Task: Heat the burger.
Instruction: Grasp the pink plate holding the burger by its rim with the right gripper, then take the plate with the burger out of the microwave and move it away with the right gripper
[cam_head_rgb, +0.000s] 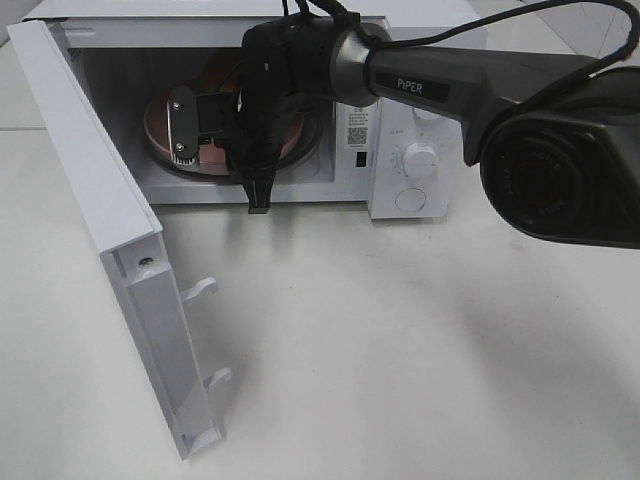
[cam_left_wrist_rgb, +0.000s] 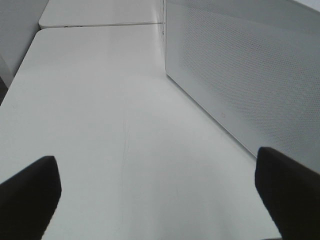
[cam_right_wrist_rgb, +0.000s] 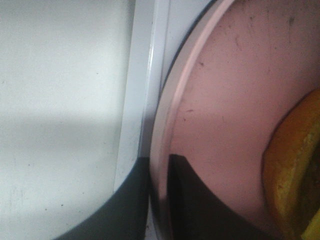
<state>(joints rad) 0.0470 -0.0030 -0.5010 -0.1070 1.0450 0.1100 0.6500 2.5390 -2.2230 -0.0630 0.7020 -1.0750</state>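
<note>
1. On the broad white table (cam_head_rgb: 400, 340) stands a boxy white microwave oven (cam_head_rgb: 400, 110), its door (cam_head_rgb: 110, 240) swung wide open toward the left of the high view; two dials sit on its control panel at the right.
2. Across the upper right of the high view reaches the dark grey right arm (cam_head_rgb: 480, 85); its black wrist hangs in front of the oven's open cavity.
3. Inside the cavity lies a round pink speckled plate (cam_right_wrist_rgb: 235, 100); its rim reaches close to the oven's front sill.
4. At the plate's near rim sits the right tool (cam_right_wrist_rgb: 159, 200); in the right wrist view its two dark fingers (cam_right_wrist_rgb: 200, 210) stand one on each side of the rim, pinching the plate.
5. On the plate rests the burger (cam_right_wrist_rgb: 295, 170); only a yellow-orange edge shows, apart from the fingers.
6. Beside the oven's perforated outer wall hovers the left tool (cam_left_wrist_rgb: 160, 195), jaws spread wide, nothing between them.
</note>
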